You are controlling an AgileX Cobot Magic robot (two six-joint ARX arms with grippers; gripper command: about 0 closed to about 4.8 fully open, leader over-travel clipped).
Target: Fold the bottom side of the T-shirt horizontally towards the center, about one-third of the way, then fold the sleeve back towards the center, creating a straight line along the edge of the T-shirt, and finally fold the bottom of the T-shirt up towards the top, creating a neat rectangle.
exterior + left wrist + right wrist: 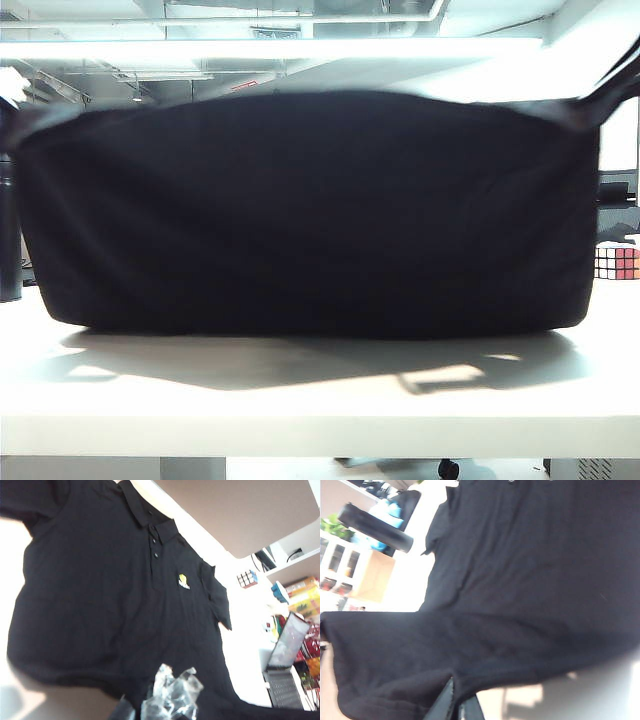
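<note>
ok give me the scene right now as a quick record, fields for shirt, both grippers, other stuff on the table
shirt: black T-shirt, near edge lifted off the table, collar end lying flat
left gripper: jaws shut on the T-shirt's raised edge
right gripper: jaws shut on the T-shirt's raised edge
other items: Rubik's cube right, black bottle left
</note>
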